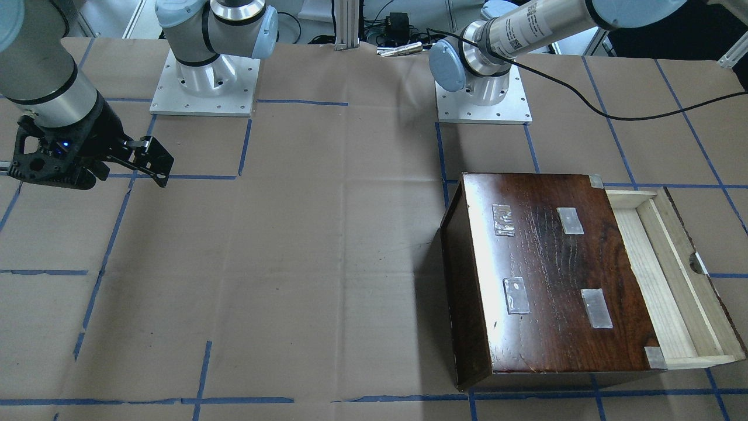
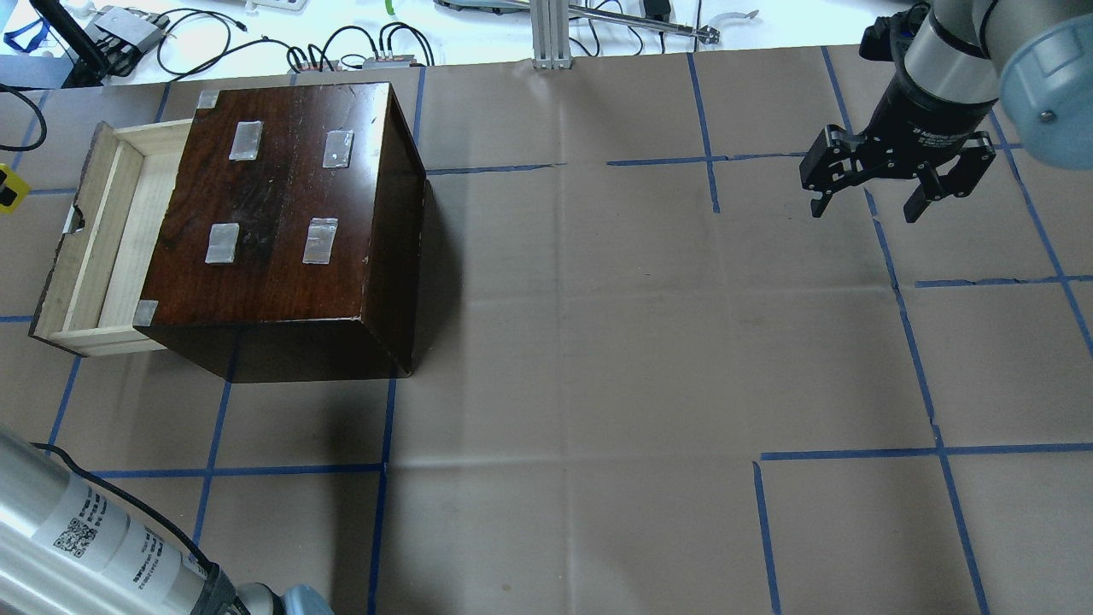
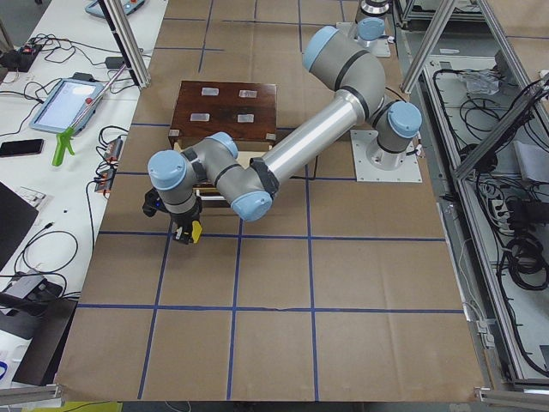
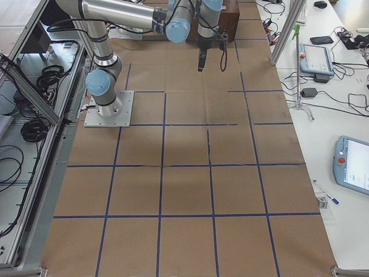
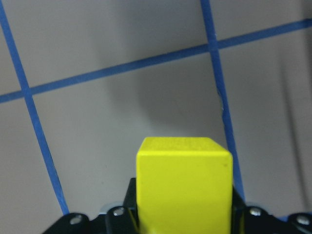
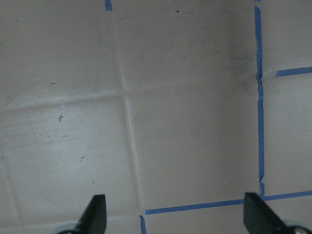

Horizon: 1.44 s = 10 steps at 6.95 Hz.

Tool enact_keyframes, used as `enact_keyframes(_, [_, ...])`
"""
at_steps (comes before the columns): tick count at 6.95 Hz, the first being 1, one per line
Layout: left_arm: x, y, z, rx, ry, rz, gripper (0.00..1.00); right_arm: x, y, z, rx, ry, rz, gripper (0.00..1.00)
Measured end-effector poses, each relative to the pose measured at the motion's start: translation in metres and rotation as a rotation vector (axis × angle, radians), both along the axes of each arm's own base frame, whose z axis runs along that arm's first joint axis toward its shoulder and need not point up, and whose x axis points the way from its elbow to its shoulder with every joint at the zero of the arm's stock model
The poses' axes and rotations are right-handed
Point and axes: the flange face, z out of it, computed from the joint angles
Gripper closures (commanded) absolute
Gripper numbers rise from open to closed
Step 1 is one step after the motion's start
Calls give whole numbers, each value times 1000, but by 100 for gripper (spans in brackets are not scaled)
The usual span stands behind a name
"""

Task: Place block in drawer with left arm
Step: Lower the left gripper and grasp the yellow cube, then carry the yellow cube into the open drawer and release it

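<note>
**Block held by the left claw, outside the drawer**

We found the left gripper (image 5: pixel 184 210) clamped on the block (image 5: pixel 183 180). In the wrist view the yellow cube sat between the two black fingers (image 5: pixel 130 202) and filled the 6 o'clock part of the picture. Under it we saw only brown paper crossed by blue tape lines (image 5: pixel 122 68).

In the left side view this gripper hung over the paper at about 7 o'clock from the box (image 3: pixel 225 107), apart from it. The left arm (image 3: pixel 300 146) reached across the box's near side and hid the drawer there.

From overhead, the drawer (image 2: pixel 102 231) stood pulled out of the box toward 9 o'clock. Its pale wood floor showed, and its dark notched front was the outermost edge. The block was not in it.

The right gripper (image 2: pixel 864 209) hovered at about 2 o'clock on the table (image 2: pixel 598 342), well apart from the box. Its jaws were spread wide with only paper between them, and its own wrist view showed the same.
</note>
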Motion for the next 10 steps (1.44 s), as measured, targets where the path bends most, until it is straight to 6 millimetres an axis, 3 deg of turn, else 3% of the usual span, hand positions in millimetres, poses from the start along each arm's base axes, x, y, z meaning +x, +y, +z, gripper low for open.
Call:
enact_keyframes(4, [-67,62,64,38,11,91,76,0,0,0,0,0,1,0])
enact_keyframes(6, [-135,66,81,46,21,146,76,0,0,0,-1,0,0,0])
enact_keyframes(8, [-201,69,85,48,31,187,76,0,0,0,-1,0,0,0])
enact_keyframes(10, [-228,69,67,71,48,230,76,0,0,0,-1,0,1,0])
